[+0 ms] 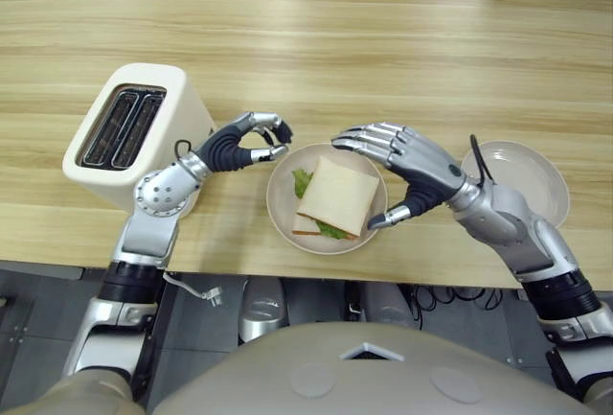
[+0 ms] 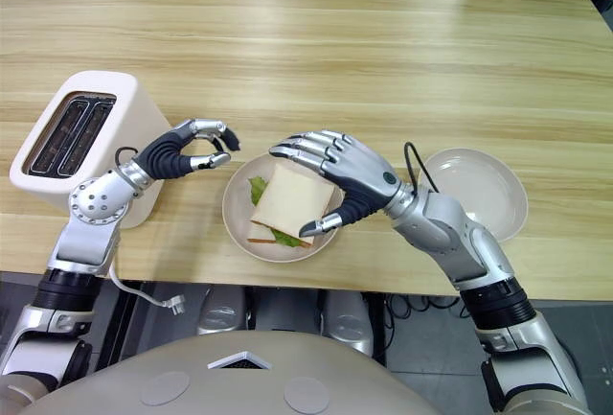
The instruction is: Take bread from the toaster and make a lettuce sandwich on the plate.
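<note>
A cream toaster (image 1: 134,127) stands at the left of the wooden table, both slots dark. On the round plate (image 1: 281,206) lies a sandwich (image 1: 337,196): a slice of bread on top, green lettuce (image 1: 303,183) poking out at the left and below, another slice underneath. My right hand (image 1: 407,161) hovers just right of the sandwich, fingers spread over its far edge and thumb by its near corner, holding nothing. My left hand (image 1: 254,141) hangs between toaster and plate, fingers curled with nothing in them.
A second, bare round plate (image 1: 532,180) sits at the right, behind my right forearm. The toaster's cord (image 1: 196,288) dangles off the table's near edge. Bare wooden tabletop stretches across the far side.
</note>
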